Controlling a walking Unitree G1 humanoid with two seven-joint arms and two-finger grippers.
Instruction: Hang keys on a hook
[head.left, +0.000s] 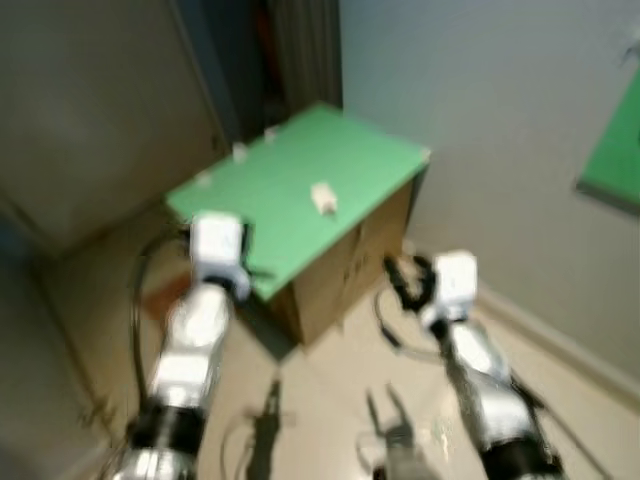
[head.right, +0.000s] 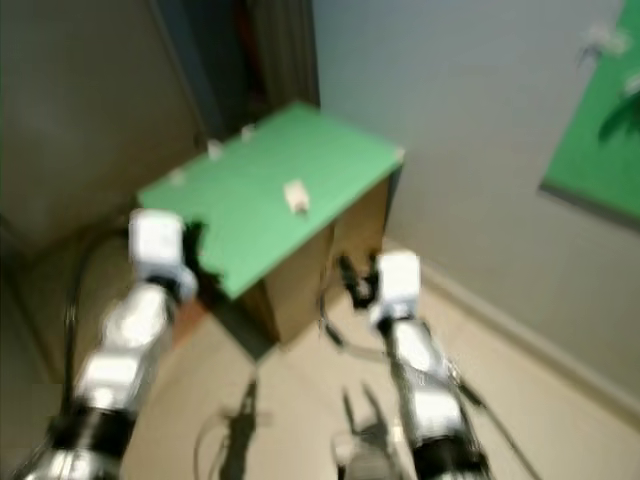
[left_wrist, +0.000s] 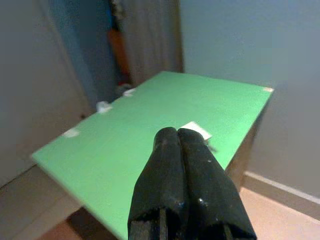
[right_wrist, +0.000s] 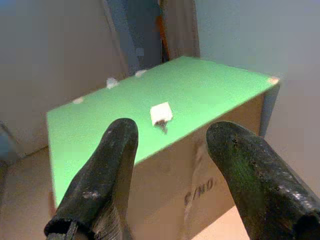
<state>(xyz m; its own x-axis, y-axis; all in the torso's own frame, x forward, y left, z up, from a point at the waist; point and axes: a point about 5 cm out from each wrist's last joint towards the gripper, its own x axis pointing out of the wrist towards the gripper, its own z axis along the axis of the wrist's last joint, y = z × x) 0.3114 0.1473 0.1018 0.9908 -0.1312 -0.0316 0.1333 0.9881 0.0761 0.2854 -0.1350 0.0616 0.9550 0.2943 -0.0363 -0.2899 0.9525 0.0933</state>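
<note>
The keys (right_wrist: 161, 114), a small white tag, lie mid-worktop (head.left: 370, 160) straight ahead of the wide-open right gripper (right_wrist: 170, 150), probably the nearer arm, while the left gripper (left_wrist: 179, 142) hovers with jaws pressed together over the near edge.

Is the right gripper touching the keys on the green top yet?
Apart. In the right wrist view the right gripper has its fingers spread wide, short of the box, and the white key tag lies alone on the green top beyond them.

Two silver arms with white wrist blocks, black cables, long black gripper fingers (right_wrist: 105, 170).
</note>
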